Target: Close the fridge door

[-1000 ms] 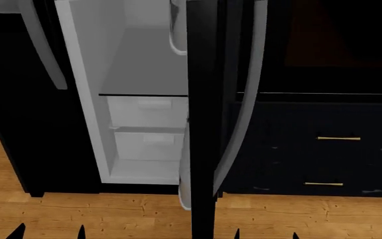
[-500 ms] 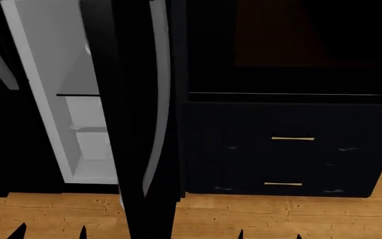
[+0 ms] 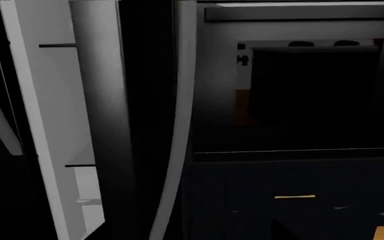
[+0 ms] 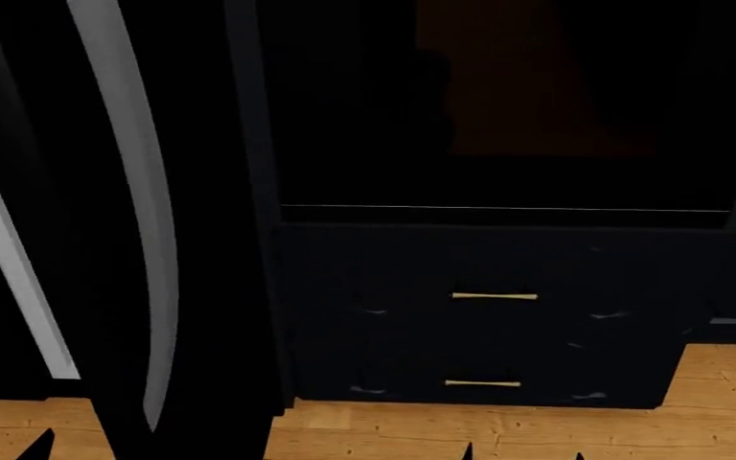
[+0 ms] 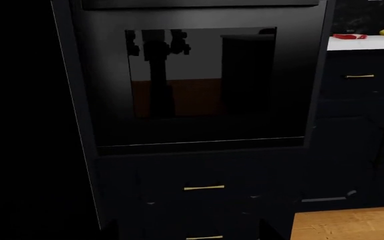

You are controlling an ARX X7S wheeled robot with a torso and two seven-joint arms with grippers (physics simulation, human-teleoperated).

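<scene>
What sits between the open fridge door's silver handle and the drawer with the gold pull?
In the head view, only black surfaces: the fridge door itself past its handle, then a vertical cabinet edge and dark drawer front up to the gold pull. Nothing loose shows there.

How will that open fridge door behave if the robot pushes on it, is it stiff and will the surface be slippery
The fridge door looks like a tall rigid panel, so it should probably swing as one piece rather than flex. Its glossy black face may let a gripper slide; the long curved silver handle likely gives a surer contact. The fridge interior shows, so the door is still ajar.
</scene>
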